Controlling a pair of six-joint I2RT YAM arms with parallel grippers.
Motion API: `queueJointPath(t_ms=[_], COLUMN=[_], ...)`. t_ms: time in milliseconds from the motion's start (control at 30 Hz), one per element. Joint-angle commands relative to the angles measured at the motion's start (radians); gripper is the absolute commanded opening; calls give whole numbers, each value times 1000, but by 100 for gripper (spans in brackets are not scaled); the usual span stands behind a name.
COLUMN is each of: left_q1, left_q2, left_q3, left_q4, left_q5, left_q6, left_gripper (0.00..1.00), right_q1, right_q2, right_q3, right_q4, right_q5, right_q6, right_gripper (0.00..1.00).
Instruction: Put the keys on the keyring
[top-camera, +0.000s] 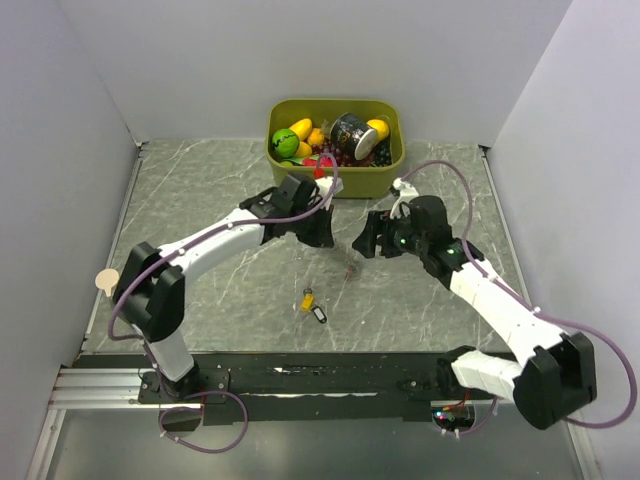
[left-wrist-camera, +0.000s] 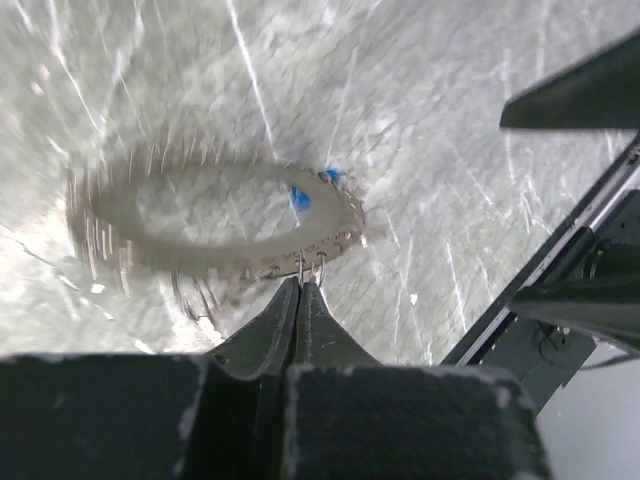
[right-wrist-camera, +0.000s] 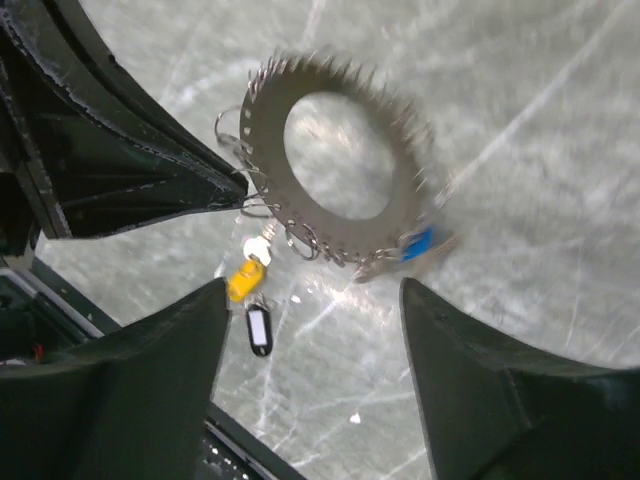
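Note:
The keyring (right-wrist-camera: 262, 135), a grey metal ring with a spiky rim and small wire loops, hangs blurred above the table. A blue key (right-wrist-camera: 418, 243) dangles from its rim. My left gripper (left-wrist-camera: 303, 284) is shut on the wire loops at the edge of the keyring (left-wrist-camera: 110, 205), and the blue key (left-wrist-camera: 299, 197) shows past its hole. My right gripper (right-wrist-camera: 312, 285) stands open just beside the ring, with nothing between its fingers. A yellow key (right-wrist-camera: 245, 280) and a black key (right-wrist-camera: 259, 328) lie on the table below. From above, both keys (top-camera: 313, 306) lie in front of the left gripper (top-camera: 328, 238) and right gripper (top-camera: 362, 243).
An olive bin (top-camera: 390, 165) with toy fruit and a dark can stands at the back of the marbled table. A black rail (top-camera: 330, 375) runs along the near edge. Grey walls close in both sides.

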Motion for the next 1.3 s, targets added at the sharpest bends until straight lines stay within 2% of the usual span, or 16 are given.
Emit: queueJointPath(t_ms=[0,133,333,600,800,900,933,1000,1267], left_q1=[-4,-4,-4,-5,-5,-5,-5,-5,-5], left_q2=[-95,-130,-175,-337,-368,-371,-374,-383,-406], left_q3=[95,131,140,7,-16,-25,-30,-44,-53], left_q4=[-74,-108,-123,9,42,68,81,110,148], left_q5=[1,72,218,353,474,506,508,517,532], left_q6=[127,190,314,454,468,460,454,446,431], left_gripper=[1,1,1,1,1,1,1,1,1], right_q1=[-38,-58,-61,-58,-58,-57,-55,-52,-43], right_q2=[-121,-187,-199,-202,-176,-167,-164,-161,-144], right_q3=[32,19,28,15,18,22,24,25,21], right_q4=[118,216,296,348,411,430,431,425,440], right_q5=[-104,-235,-432,-604,-710,-755,-766,-772,-790], right_q6=[-69,-108,-164,-181,-133,-124,-122,-125,-119], right_gripper=[88,93,92,90,82,75,69,64,61])
